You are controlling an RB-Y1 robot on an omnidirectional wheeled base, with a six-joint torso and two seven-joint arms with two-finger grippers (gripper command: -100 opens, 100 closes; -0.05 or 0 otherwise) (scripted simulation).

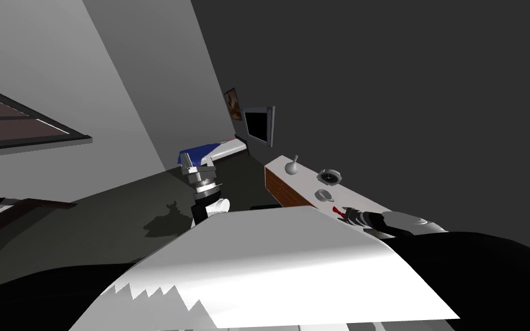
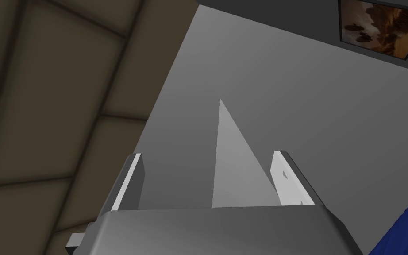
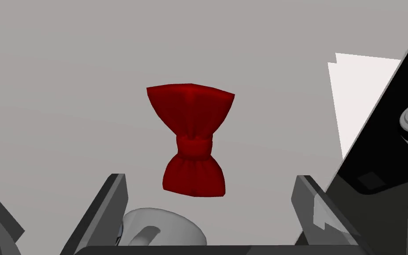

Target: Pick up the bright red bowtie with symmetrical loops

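1. The red bowtie [image 3: 193, 139] is lying flat on the pale top of a low cabinet [image 1: 285, 189] with a brown front, at the end nearest me.
2. Its long axis is running straight away from my right gripper's body, parallel to the fingers. One loop is pointing away, the other is pointing back at the gripper, and the knot band is crossing between them.
3. My right gripper [image 3: 209, 178] is standing wide. Its fingers are flanking the nearer loop with a clear gap on each side, and they are gripping nothing.
4. A grey rounded thing [image 3: 163, 226] is showing just beside that gripper's body, nearer to it than the bowtie.
5. Farther along the cabinet top, a cup [image 1: 324, 195], a dark round dish [image 1: 330, 177] and a white vase [image 1: 292, 166] are standing in a row.
6. My left gripper [image 2: 207, 154] is hanging well apart from the cabinet, its fingers spread wide around nothing.
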